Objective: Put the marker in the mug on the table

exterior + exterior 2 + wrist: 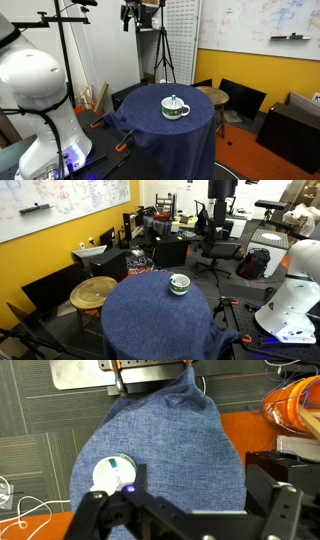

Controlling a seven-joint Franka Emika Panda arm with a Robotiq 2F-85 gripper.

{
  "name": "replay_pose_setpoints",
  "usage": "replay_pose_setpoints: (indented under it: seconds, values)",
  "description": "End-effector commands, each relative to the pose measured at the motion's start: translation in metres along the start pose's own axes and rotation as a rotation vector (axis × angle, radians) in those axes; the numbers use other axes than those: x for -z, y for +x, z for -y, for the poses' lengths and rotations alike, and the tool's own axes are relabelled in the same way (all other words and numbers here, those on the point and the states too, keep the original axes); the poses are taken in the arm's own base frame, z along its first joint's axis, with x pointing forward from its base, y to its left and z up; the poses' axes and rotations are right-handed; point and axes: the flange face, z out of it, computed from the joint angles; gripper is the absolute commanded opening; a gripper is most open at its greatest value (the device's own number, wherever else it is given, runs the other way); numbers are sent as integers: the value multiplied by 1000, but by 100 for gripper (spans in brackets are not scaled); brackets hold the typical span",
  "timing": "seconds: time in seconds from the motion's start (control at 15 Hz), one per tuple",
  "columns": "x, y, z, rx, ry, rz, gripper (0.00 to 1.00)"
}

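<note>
Wrist view looks straight down on the table, draped in navy cloth. The mug sits low and left in frame, off to the left of the gripper rather than under it. The fingers stand wide apart at the bottom edge with nothing between them. In both exterior views the gripper hangs high, well clear of the tabletop, and the mug stands alone near the middle of the cloth. Marker: in an exterior view a thin pale stick rises from the mug's mouth, roughly upright, tip just above the rim. It is small but visible inside the mug from the wrist camera. Judgement: the marker is in the mug and the task looks complete. There is only one arm, so no choice of hand. If any move were needed, the mug lies far below and a little left of the empty hand.
</note>
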Motion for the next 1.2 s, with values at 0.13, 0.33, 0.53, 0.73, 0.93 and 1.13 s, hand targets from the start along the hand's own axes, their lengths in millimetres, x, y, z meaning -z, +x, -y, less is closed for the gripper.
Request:
replay_pose_setpoints:
  seconds: [0.13, 0.33, 0.53, 0.73, 0.93, 1.13]
  values:
    - [0, -1, -26, 170, -125, -59, 100]
    - [-1, 4, -45, 206, -207, -120, 100]
    - [-9, 6, -65, 222, -271, -191, 100]
    - [-21, 1, -84, 274, -339, -255, 100]
    - [-34, -8, -107, 324, -365, -303, 100]
    - [-43, -20, -138, 329, -350, -354, 100]
